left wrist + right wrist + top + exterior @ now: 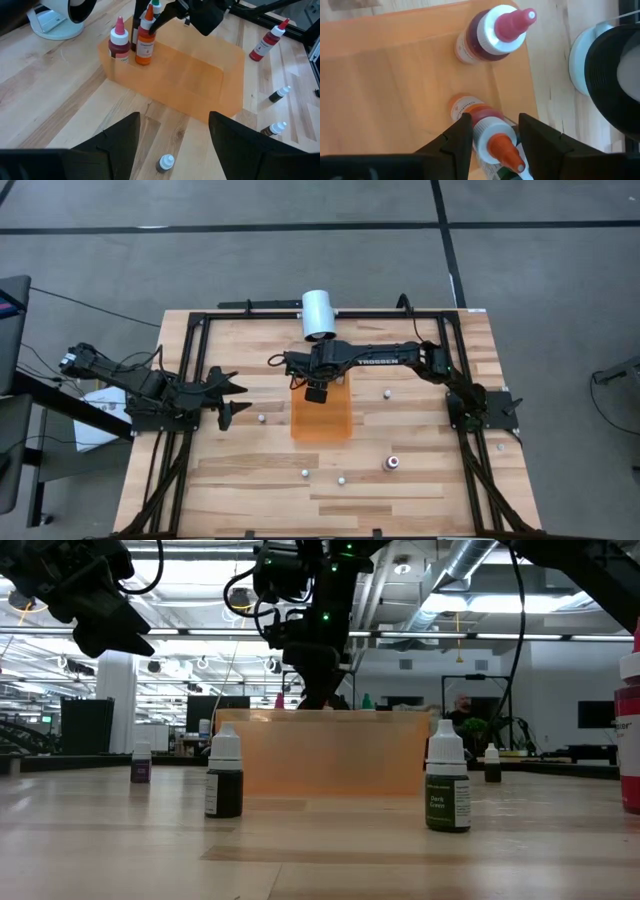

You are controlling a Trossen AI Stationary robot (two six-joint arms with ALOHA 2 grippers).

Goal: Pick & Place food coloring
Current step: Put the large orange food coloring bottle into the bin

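Right gripper (492, 131) is over the far end of the orange tray (200, 80), fingers around the orange food coloring bottle (487, 135), red one (492, 32) standing just beside it. Left gripper (172, 132) waits at left, fingers wide, other bottles scattered on the tabletop (420, 480).

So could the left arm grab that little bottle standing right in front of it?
Probably yes. The left gripper is open, and the small bottle stands alone on bare table below and beyond its fingers, clear of the orange mat; nothing stands in the way.
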